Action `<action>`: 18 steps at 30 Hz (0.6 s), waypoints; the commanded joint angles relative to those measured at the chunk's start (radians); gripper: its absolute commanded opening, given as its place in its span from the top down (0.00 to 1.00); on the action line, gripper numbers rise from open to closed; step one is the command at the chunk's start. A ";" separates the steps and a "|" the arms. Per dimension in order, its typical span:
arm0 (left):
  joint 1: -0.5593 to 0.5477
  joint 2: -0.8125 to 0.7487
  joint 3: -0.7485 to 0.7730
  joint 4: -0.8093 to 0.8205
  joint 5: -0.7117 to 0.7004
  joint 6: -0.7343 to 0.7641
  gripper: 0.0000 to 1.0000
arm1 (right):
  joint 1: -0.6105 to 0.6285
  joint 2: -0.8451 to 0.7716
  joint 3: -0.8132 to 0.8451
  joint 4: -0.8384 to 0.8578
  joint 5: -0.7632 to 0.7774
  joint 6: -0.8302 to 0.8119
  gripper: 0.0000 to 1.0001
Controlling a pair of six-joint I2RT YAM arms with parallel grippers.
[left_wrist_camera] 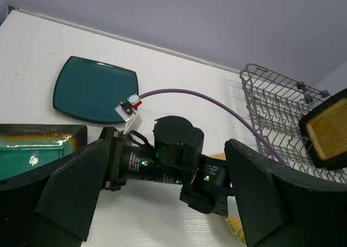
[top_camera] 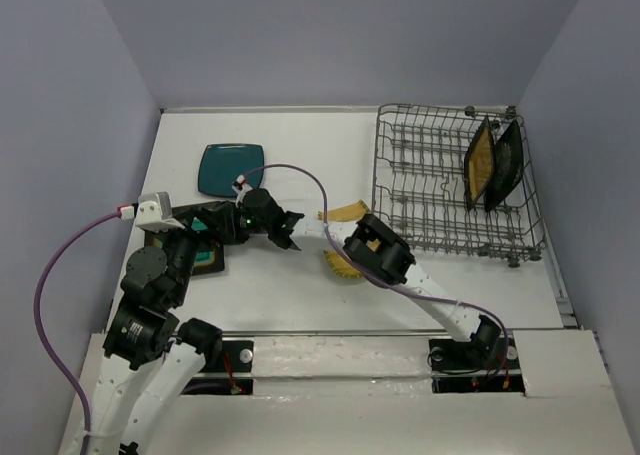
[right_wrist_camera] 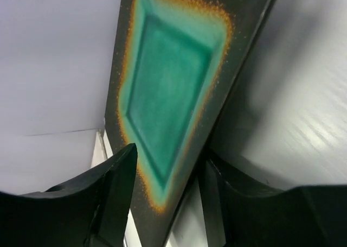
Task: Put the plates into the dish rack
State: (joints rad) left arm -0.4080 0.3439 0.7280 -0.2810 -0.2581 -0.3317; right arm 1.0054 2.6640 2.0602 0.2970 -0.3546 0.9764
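1. My right claw (right_wrist_camera: 171,153) is closing on the dark-rimmed teal plate (right_wrist_camera: 168,89) — one finger on its glazed face, the other behind its rim.
2. That plate has a teal well, an orange-speckled fringe and a dark border. It is near-square and runs straight away from my fingers, at the left of the table (top_camera: 300,295).
3. My left claw (left_wrist_camera: 168,149) hangs with its fingers wide apart, holding nothing.
4. Beyond, the plain teal plate (top_camera: 232,168) lies flat.
5. Far right, in the dish rack (top_camera: 420,175), the mustard plate (top_camera: 481,165) and the black plate (top_camera: 506,163) stand on edge, side by side.
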 commanded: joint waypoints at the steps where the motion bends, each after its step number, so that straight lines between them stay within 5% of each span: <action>1: 0.003 -0.011 0.008 0.046 0.000 -0.001 0.01 | 0.038 0.060 0.063 -0.081 -0.043 0.062 0.52; 3: 0.003 -0.013 0.008 0.046 0.000 -0.003 0.01 | 0.038 0.059 0.054 -0.082 -0.023 0.073 0.60; 5: 0.003 -0.011 0.008 0.045 0.000 -0.001 0.01 | 0.038 0.044 0.013 -0.067 -0.006 0.097 0.86; 6: 0.003 -0.011 0.008 0.043 -0.001 -0.003 0.01 | 0.038 0.019 -0.012 -0.055 0.012 0.105 0.91; 18: 0.003 -0.016 0.007 0.046 0.006 -0.001 0.01 | 0.027 -0.389 -0.584 0.082 0.219 -0.057 0.93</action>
State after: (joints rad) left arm -0.4080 0.3420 0.7280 -0.2810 -0.2546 -0.3317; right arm 1.0355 2.4115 1.6150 0.3584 -0.2386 1.0744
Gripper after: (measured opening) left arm 0.990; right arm 0.120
